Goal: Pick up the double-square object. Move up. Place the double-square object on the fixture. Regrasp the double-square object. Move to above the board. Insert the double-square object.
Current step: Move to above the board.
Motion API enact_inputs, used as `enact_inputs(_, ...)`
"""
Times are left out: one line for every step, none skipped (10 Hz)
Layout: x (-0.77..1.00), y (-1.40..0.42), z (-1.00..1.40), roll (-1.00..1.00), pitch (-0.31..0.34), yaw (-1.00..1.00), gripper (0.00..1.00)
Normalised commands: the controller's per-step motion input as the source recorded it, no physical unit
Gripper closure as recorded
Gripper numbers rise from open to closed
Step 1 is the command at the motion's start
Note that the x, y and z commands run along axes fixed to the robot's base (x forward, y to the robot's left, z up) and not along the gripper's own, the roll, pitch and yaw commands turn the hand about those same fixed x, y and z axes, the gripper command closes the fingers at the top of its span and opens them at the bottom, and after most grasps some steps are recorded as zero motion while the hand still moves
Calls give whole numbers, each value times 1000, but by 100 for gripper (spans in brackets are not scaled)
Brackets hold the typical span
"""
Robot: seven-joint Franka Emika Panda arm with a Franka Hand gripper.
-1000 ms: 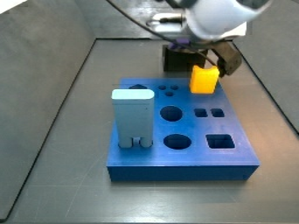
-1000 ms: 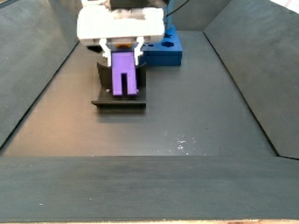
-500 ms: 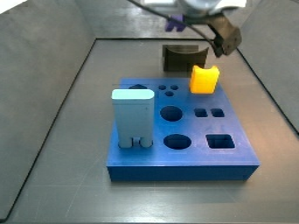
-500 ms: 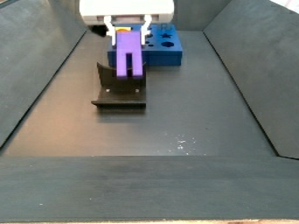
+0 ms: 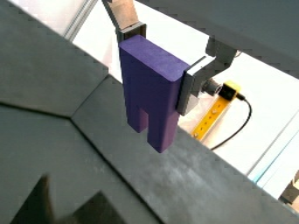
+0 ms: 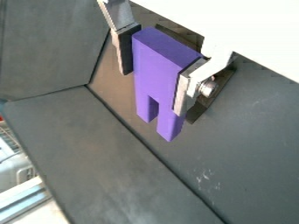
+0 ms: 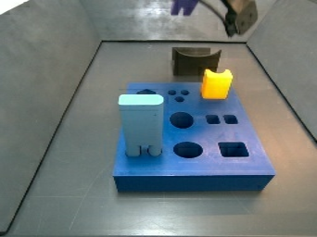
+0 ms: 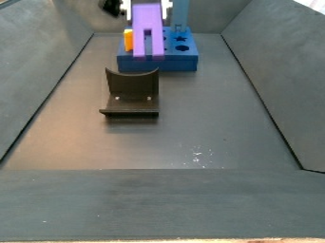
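My gripper is shut on the double-square object, a lavender-purple long block with a slot in its free end. Both wrist views show the silver fingers clamping its two sides near the top. In a side view the double-square object hangs upright, well above the fixture and apart from it. In a side view only the block's tip and part of the gripper show at the frame's upper edge. The empty fixture stands just behind the blue board.
On the board stand a light-blue upright block and a smaller yellow block. Round and square holes lie open in the board's top. Grey sloping walls close in the floor on both sides.
The gripper has risen straight up with the double-square object, lifting it off the fixture until it is nearly out of the side views.
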Motion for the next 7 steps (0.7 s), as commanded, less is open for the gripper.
enact_inputs(-167, 1, 1000, -52, 49, 59, 100)
enact_inputs(-163, 1, 1000, -48, 39, 61, 100)
enact_inputs(-157, -1, 1000, -47, 29, 52, 100)
enact_inputs(-153, -2, 1000, -48, 16, 46, 100)
enact_inputs(-152, -2, 1000, -47, 11, 42, 100)
enact_inputs(-145, -3, 1000, -49, 10, 28, 100)
enact_inputs(-138, -3, 1000, -57, 10, 15, 100)
